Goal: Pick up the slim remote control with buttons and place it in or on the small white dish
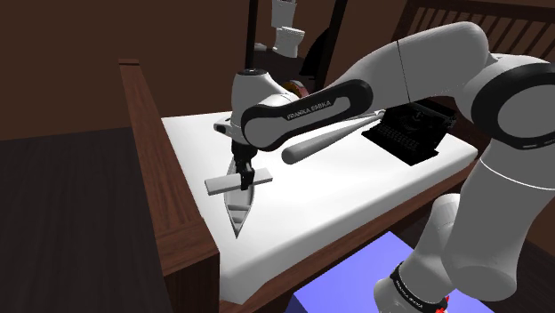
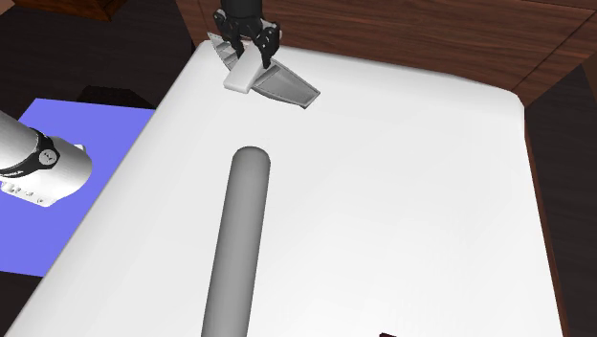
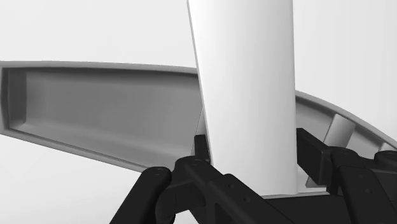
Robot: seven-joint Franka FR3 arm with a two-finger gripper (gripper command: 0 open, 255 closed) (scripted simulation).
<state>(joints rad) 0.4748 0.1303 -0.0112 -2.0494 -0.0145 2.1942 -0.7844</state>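
The all-black two-finger gripper [image 1: 242, 169] hangs low over the white bed top [image 1: 356, 196], close to the dark wooden side rail [image 1: 147, 151]. Its fingers [image 3: 198, 147] are clamped on the slim, plain white slab of a remote control [image 1: 233, 181], one on each long edge. I can see no buttons on the face turned my way. The remote is carried flat, its long axis level with the bed.

Right beneath it lies the long, shallow, boat-shaped pale grey dish [image 1: 239, 212], which tapers to a point at the end away from the gripper. What matters here is that the two long axes cross. The remote sits square across the dish, over its broader part rather than along its trough. From the wrist view the slab passes over the dish's hollow and both rims. Whether it touches the rim or floats just above it, I cannot tell.

To my eye the carrying is done and only the setting down remains: a short drop straight down, then the fingers letting go. Lying crosswise, the remote looks likely to bridge the two rims rather than settle inside. More of it seems to overhang on the rail side, so it could tip off that way unless it is turned to run along the dish.

A long grey cylinder [image 2: 239, 239] lies well apart, farther along the bed, out of the way.
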